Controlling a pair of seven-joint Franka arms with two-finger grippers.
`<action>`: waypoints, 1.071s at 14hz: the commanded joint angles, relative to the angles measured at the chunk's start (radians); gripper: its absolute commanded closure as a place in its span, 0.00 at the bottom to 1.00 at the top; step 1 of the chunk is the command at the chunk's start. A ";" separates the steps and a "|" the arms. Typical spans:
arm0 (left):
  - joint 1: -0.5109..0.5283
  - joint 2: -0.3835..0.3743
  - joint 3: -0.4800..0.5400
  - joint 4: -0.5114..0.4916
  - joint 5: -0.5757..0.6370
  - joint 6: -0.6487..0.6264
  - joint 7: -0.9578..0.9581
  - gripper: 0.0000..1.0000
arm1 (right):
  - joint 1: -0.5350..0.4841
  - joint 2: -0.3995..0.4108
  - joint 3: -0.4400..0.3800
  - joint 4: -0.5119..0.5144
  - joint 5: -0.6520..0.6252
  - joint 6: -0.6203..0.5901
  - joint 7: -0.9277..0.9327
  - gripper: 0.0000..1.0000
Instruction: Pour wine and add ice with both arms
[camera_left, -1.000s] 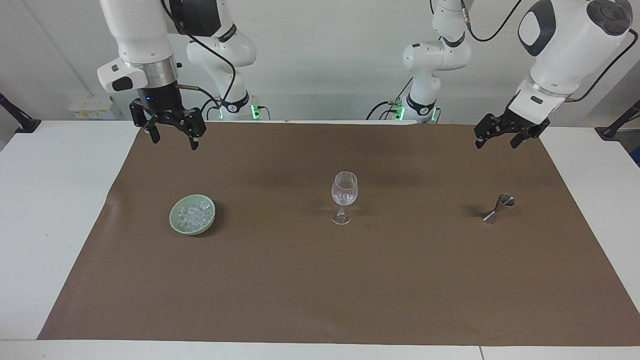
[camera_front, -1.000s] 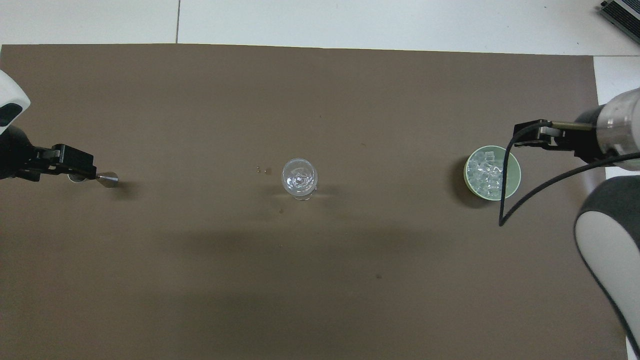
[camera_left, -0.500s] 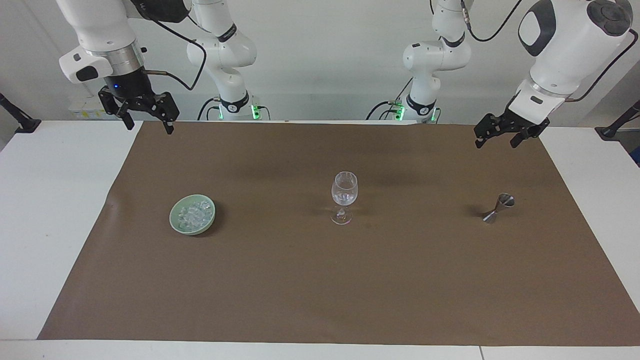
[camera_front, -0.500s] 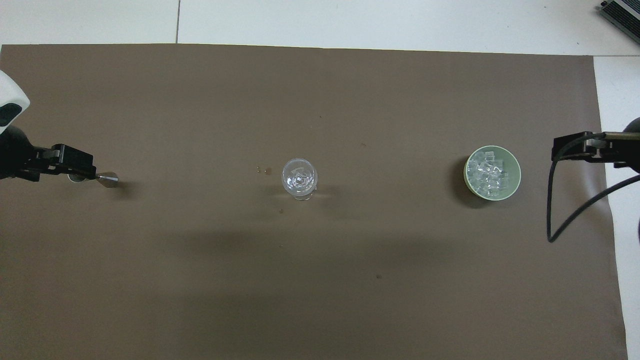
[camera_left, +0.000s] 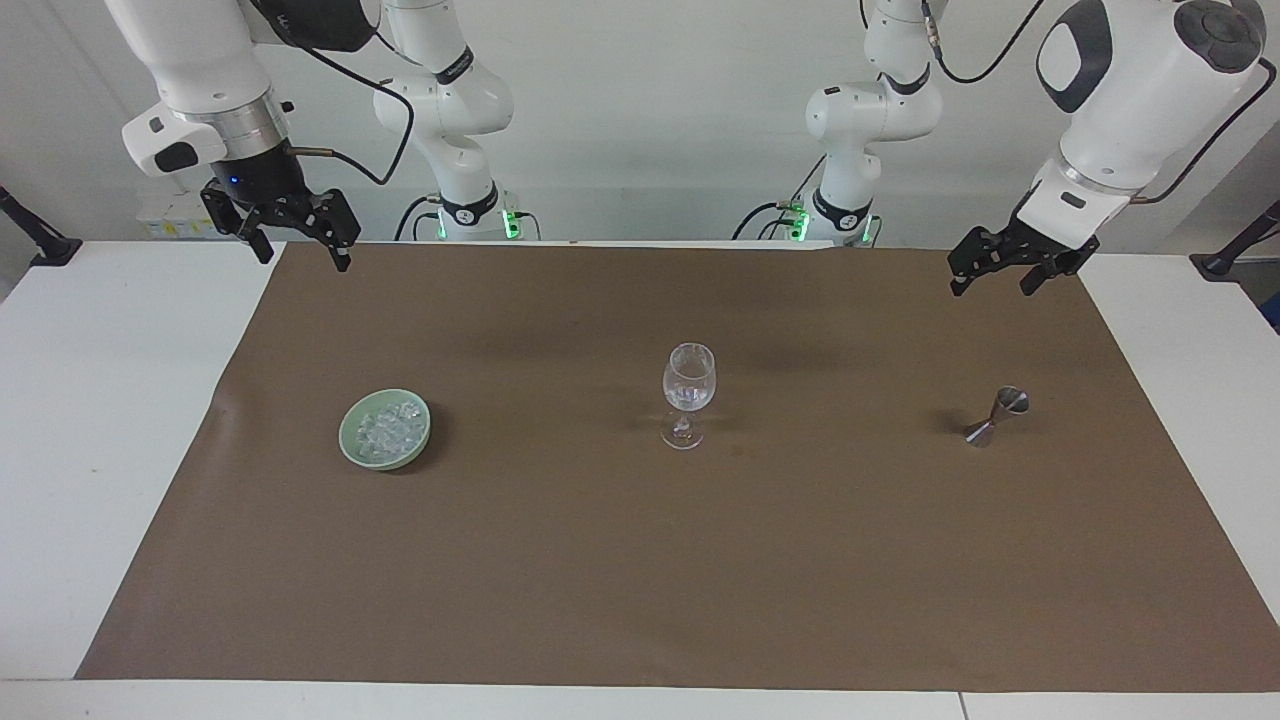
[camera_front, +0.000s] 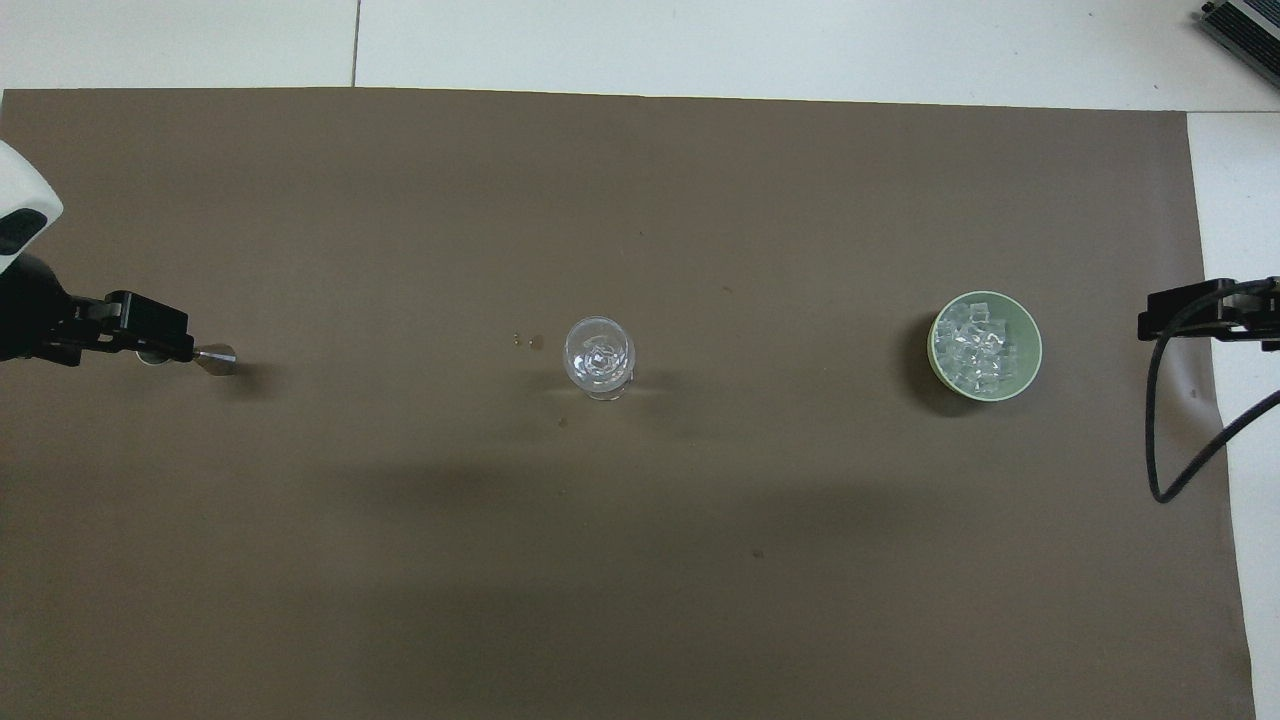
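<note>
Both black clawed grippers hang empty at the robots' edge of the brown mat: right gripper (camera_left: 297, 234) over its corner, fingers wide; left gripper (camera_left: 1000, 268) likewise, nearly whole overhead. Farther out, in a row: steel hourglass jigger (camera_left: 996, 416), partly hidden overhead; clear stemmed wine glass (camera_left: 688, 406) at centre; glittery ice chunks (camera_left: 389, 428) in pale green bowl (camera_left: 350, 446), 3 o'clock of glass overhead. Beyond these lies bare mat.

We see a brown mat (camera_left: 640, 560) spread over most of a white table (camera_left: 90, 420), whose bare surface shows at both ends and along the edge farthest from the robots. A few tiny specks (camera_front: 527, 341) lie on the mat close to its middle. At one corner of the overhead view we catch the edge of a grey ribbed object (camera_front: 1245, 25) resting on the white surface.
</note>
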 joint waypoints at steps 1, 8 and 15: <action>-0.024 -0.012 0.019 -0.008 0.015 -0.015 0.006 0.00 | -0.001 -0.036 0.006 -0.045 0.023 0.000 0.004 0.00; -0.024 -0.012 0.021 -0.008 0.015 -0.015 0.007 0.00 | 0.001 -0.041 0.012 -0.048 0.022 -0.049 0.004 0.00; -0.024 -0.013 0.021 -0.008 0.017 -0.014 0.007 0.00 | 0.001 -0.041 0.014 -0.048 0.023 -0.041 0.011 0.00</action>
